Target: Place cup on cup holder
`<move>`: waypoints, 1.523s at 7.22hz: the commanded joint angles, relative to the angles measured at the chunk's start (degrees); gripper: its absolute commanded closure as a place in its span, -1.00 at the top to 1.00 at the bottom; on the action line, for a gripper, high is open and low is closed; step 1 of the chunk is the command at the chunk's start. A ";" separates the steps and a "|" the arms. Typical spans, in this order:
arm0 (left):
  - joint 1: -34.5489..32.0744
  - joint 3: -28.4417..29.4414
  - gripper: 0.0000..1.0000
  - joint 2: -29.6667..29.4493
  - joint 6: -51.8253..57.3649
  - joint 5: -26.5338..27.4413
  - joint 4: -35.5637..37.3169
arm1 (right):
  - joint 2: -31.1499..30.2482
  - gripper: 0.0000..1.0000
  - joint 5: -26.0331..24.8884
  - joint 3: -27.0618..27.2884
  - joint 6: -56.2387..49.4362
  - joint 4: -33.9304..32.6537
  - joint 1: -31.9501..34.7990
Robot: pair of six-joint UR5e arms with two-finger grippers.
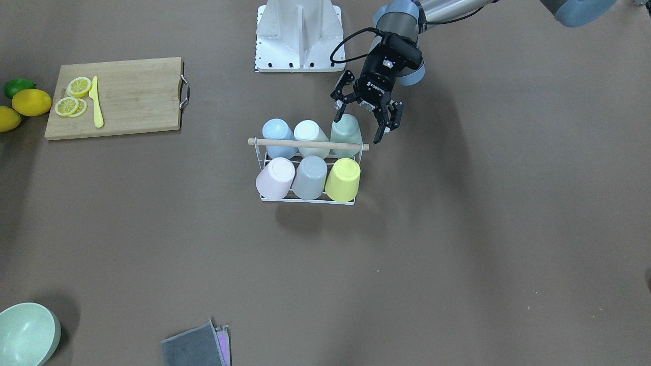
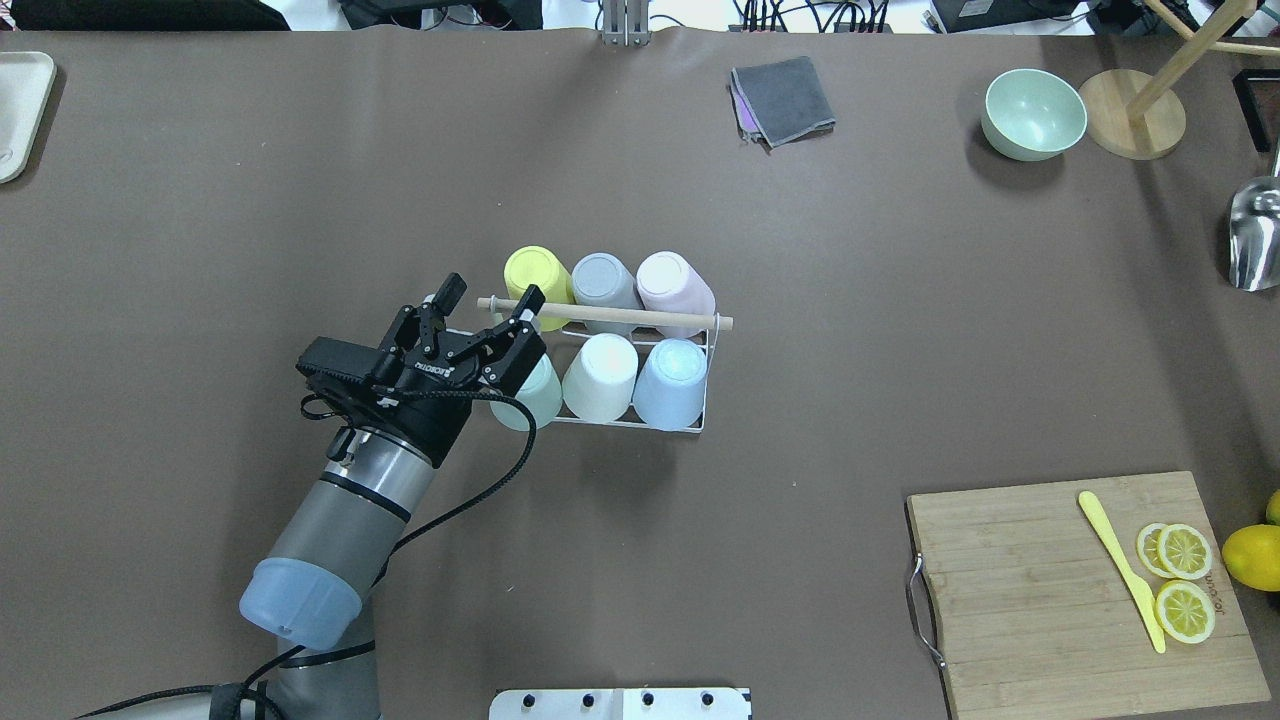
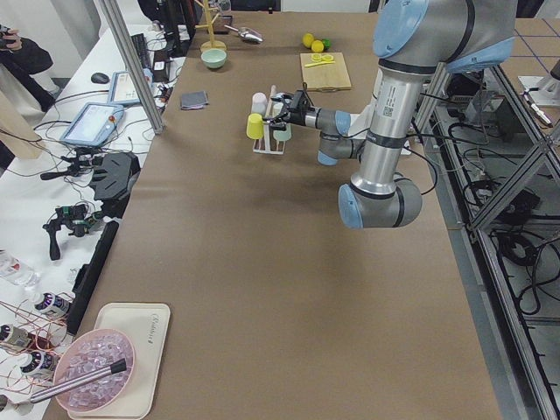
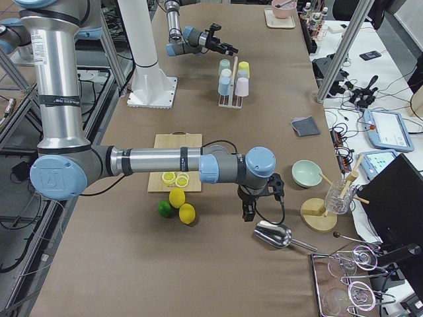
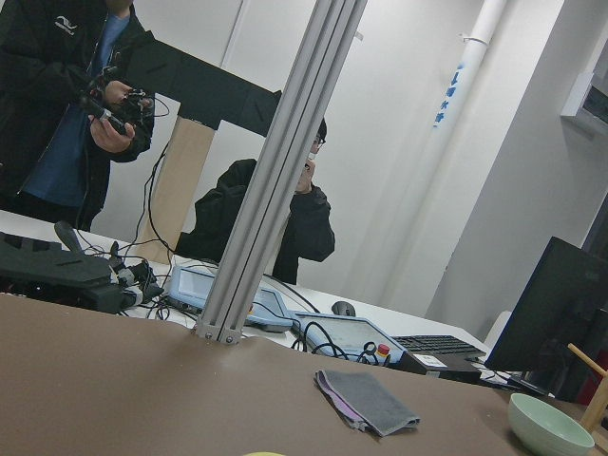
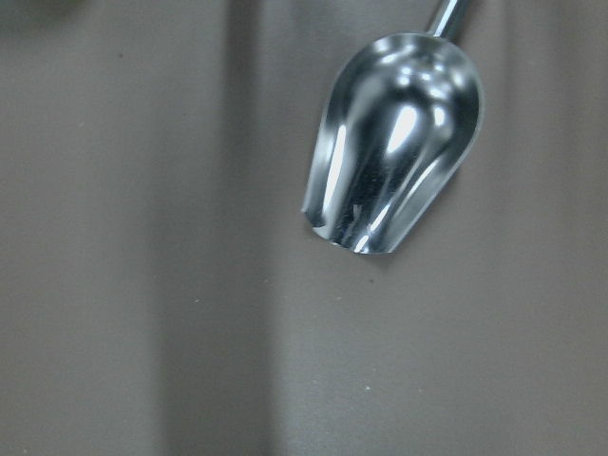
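Note:
The cup holder (image 1: 305, 144) is a white wire rack with a wooden rod handle, in the middle of the table; it also shows in the overhead view (image 2: 620, 316). Several cups sit upside down on it. The pale green cup (image 1: 347, 134) is in the row nearest the robot, at the end on its left side (image 2: 535, 396). My left gripper (image 1: 361, 120) is open and empty, its fingers spread just above and beside that cup (image 2: 490, 298). My right gripper (image 4: 248, 210) shows only in the exterior right view, far from the rack; it is open.
A wooden cutting board (image 2: 1060, 580) holds lemon slices and a yellow knife (image 2: 1120, 568). Lemons (image 1: 30, 101) lie beside it. A metal scoop (image 6: 394, 142) lies under the right wrist. A green bowl (image 2: 1033, 112) and a grey cloth (image 2: 785, 97) lie at the far side.

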 commanded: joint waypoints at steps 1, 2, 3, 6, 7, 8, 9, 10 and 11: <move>-6.91 -5.28 0.96 1.65 0.07 -3.00 4.60 | 0.03 0.97 0.02 2.50 6.55 -4.75 3.56; -14.53 -6.61 0.96 1.84 -0.11 -9.99 11.95 | -0.14 0.97 -0.15 3.73 6.64 -7.48 3.83; -21.74 -5.75 0.96 1.84 -0.81 -17.46 16.98 | -0.41 0.97 -0.24 3.83 7.34 -7.86 3.83; -33.66 6.78 0.96 1.93 -0.81 -29.73 19.67 | -0.06 0.98 -0.24 3.75 7.17 -7.25 3.74; -34.72 9.26 0.96 2.10 -0.81 -32.10 19.76 | 0.20 0.99 -0.50 4.01 7.17 -7.34 3.74; -38.73 9.29 0.96 4.63 -0.12 -39.60 21.15 | -0.23 0.99 -0.51 4.01 7.08 -7.51 3.74; -43.38 9.55 0.95 5.00 -0.02 -51.17 25.60 | 0.55 0.99 -0.77 3.40 7.08 -7.77 3.74; -47.43 9.90 0.95 5.09 0.07 -62.42 30.08 | 0.56 0.99 -0.68 3.13 7.08 -7.78 3.74; -49.74 10.77 0.95 5.18 0.50 -71.32 35.87 | 0.47 0.99 -0.77 2.96 7.00 -7.86 3.74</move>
